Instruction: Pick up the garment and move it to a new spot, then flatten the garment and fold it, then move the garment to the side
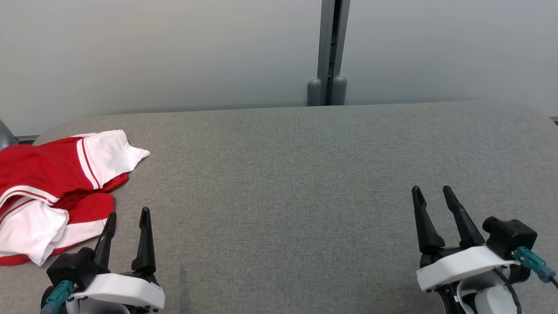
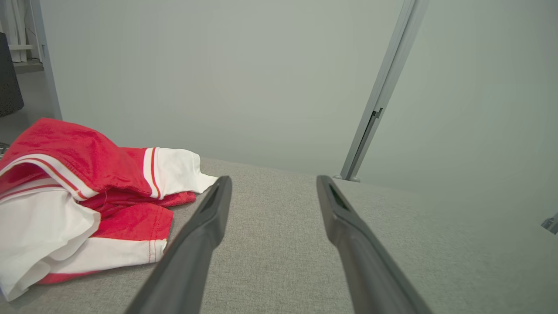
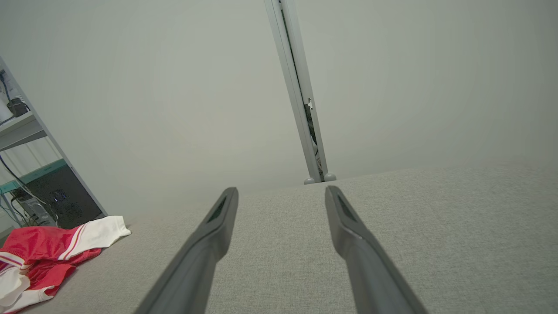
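We are looking down on a grey fabric-covered table (image 1: 283, 174) with a pale partition wall behind it and a grey upright post (image 1: 328, 52) standing at the far edge. The red-and-white garment (image 1: 52, 187) is lying crumpled at the table's far-left side, red cloth bunched over white panels with thin red and white stripes, and one white sleeve is pointing toward the table's middle.

We are holding our left gripper (image 1: 128, 212) at the lower left, its two dark fingers spread apart with nothing between them. Its outer finger is hovering well above the table near the garment; it is not touching the cloth. In the left wrist view the same gripper (image 2: 273, 179) is showing bare grey fabric between its parted fingers, and the garment (image 2: 87, 174) is lying heaped off to their left.

We are holding our right gripper (image 1: 431, 188) at the lower right, well apart from the garment, its fingers likewise parted and gripping nothing. In the right wrist view that gripper (image 3: 281, 189) is pointing across bare table toward the post, while the garment (image 3: 39, 253) is lying small at the far left, in front of a shelf unit (image 3: 61, 200).
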